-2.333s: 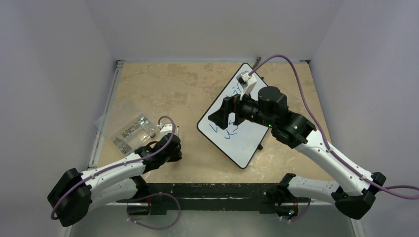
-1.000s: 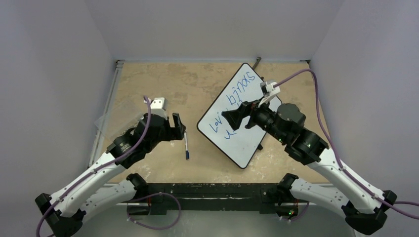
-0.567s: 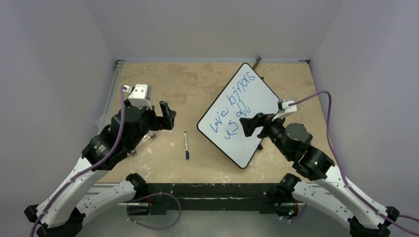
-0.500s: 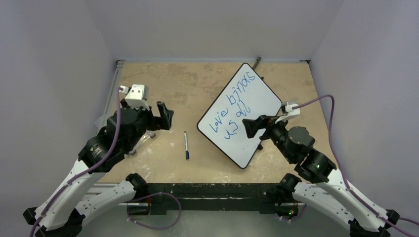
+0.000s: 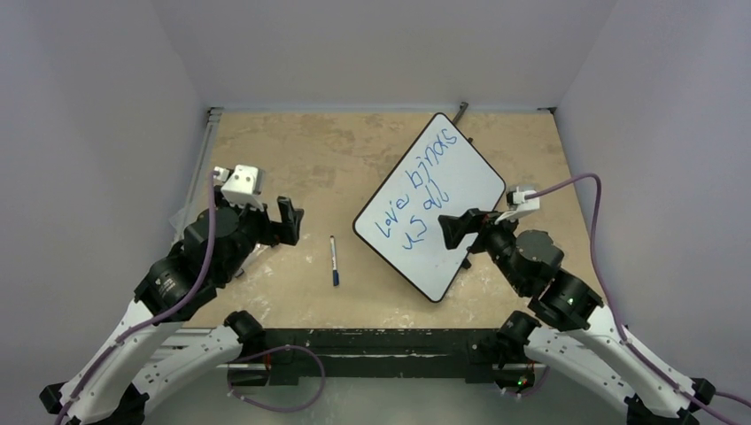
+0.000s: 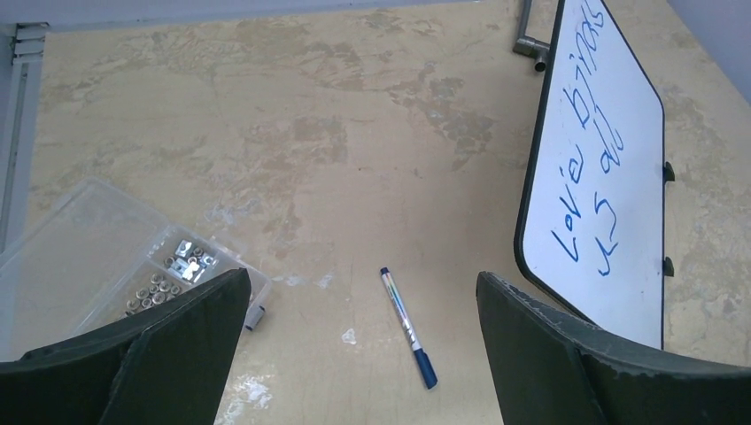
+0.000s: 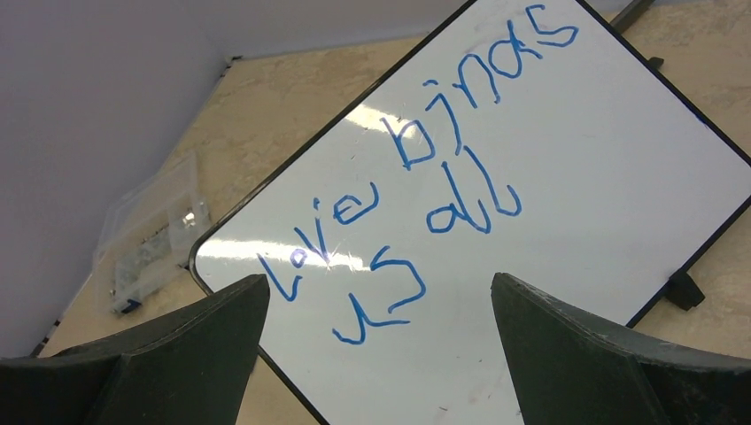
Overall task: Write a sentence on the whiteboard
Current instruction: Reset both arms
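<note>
The whiteboard [image 5: 474,190] is a flat white rectangle with rounded corners and a thin black rim. It lies on the table [image 5: 310,150] in the right half of the top view. Small black feet [image 6: 666,171] stick out from one long edge. The sentence [image 5: 416,199] is in thin blue marker strokes in two lines, roughly "love bjnds" over "us all". In the right wrist view the sentence [image 7: 443,217] fills the upper left of the board [image 7: 602,195], with glare across "love". The rest of the surface is blank white.

The board sits skewed to the table. In the top view its long axis runs from lower left to upper right, and both lines of writing climb the same way, along the upper left long edge. In the left wrist view the board [image 6: 633,221] stands at the right edge of the frame, and its writing [image 6: 593,177] reads upward.

The board's top corner lies near the table's far edge, just beside a short metal bar [image 5: 460,111]. Its right corner is near the table's right side. Left of the board is a wide stretch of bare tan tabletop. A blue-capped marker [image 5: 334,260] lies there apart from the rim, pointing roughly toward the near edge. Farther left is a clear plastic box [image 6: 133,266] holding small metal nuts.

The left hand [image 5: 288,221] is spread wide and empty above the table left of the marker. The right hand [image 5: 453,232] is also spread wide and empty, and hovers over the board's lower part, beside "us all".
</note>
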